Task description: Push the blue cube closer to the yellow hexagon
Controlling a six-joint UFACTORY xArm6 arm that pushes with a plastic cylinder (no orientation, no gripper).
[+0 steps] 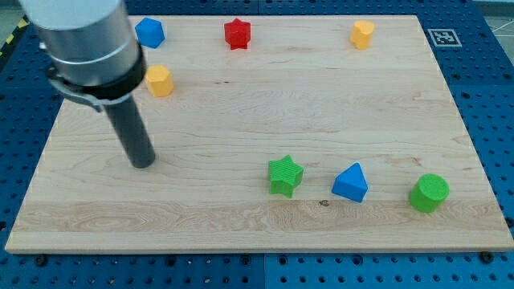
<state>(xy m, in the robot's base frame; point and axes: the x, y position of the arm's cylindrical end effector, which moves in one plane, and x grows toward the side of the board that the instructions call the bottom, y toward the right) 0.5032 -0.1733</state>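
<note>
The blue cube (149, 32) sits near the board's top left corner, partly behind the arm's grey body. A yellow hexagon (160, 81) lies just below it, a short gap apart. A yellow heart sits at the top right. My tip (143, 163) rests on the board at the left, well below the yellow hexagon and the blue cube, touching no block.
A red star (237, 34) sits at the top middle. A green star (284, 175), a blue triangular block (351, 182) and a green cylinder (429, 193) stand in a row at the lower right. The wooden board (257, 233) lies on a blue perforated table.
</note>
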